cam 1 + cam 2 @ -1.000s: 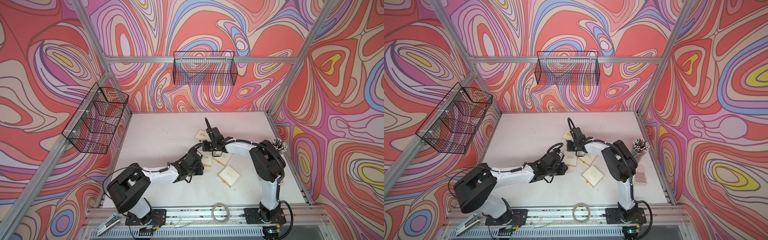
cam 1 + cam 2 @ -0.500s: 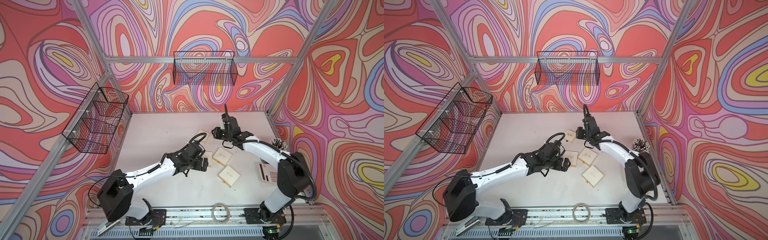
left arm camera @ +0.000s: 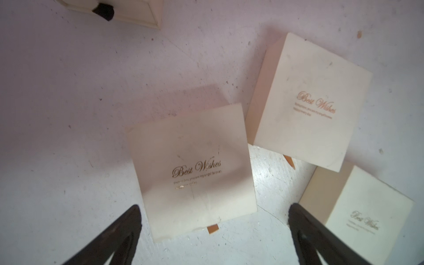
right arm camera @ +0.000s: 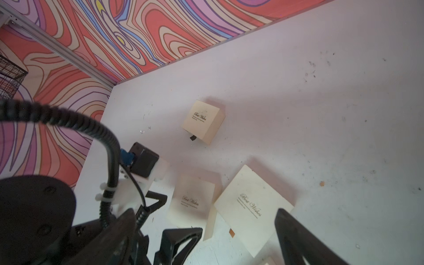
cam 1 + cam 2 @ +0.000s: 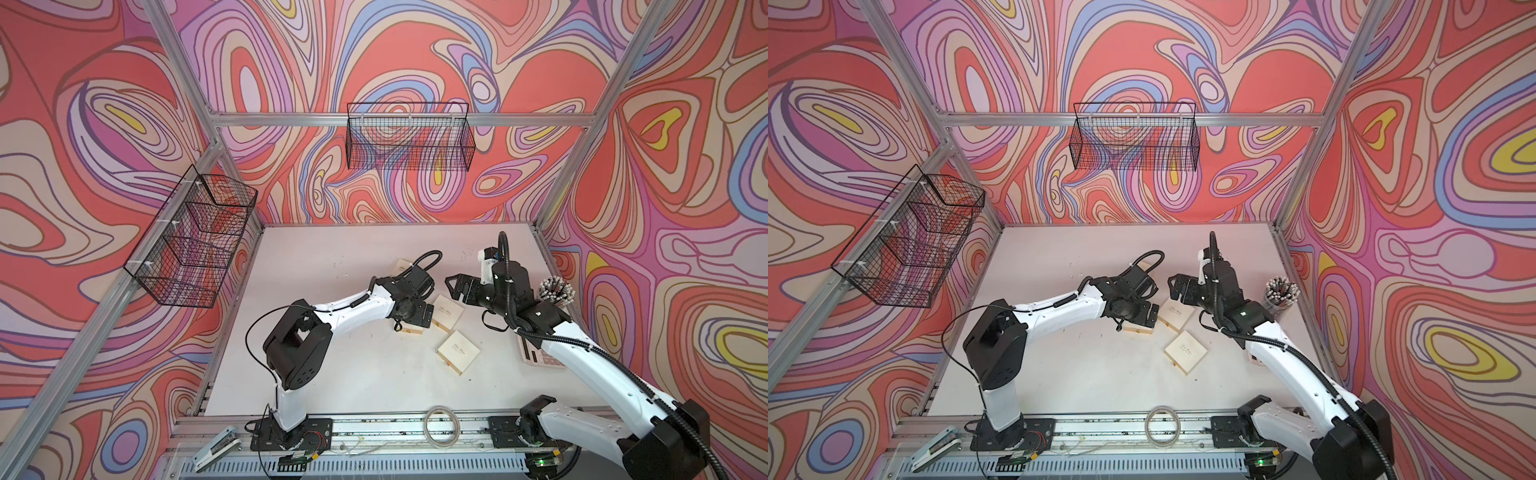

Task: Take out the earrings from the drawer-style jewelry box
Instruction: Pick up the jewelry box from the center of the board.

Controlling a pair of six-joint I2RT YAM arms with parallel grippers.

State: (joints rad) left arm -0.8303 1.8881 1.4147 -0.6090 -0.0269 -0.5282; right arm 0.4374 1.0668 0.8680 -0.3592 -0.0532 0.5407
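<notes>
- Tiny silvery-white earrings [image 4: 142, 131] lie loose on the bare white counter [image 4: 321, 114], left of the far cream box with a black tab [image 4: 203, 121].
- Left jaws, spread and empty, hover over a closed cream "Best Wishes" drawer box [image 3: 192, 165]; its tan pull tab [image 3: 213, 228] points toward them.
- Right jaws, spread and empty, hang above the neighbouring cream box [image 4: 250, 206], farther from the earrings.

Cream boxes [image 5: 446, 312] clustered centre, bare table [image 5: 353, 382] in front

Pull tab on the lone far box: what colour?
Black pull tab, clearest in the left wrist view.
</notes>
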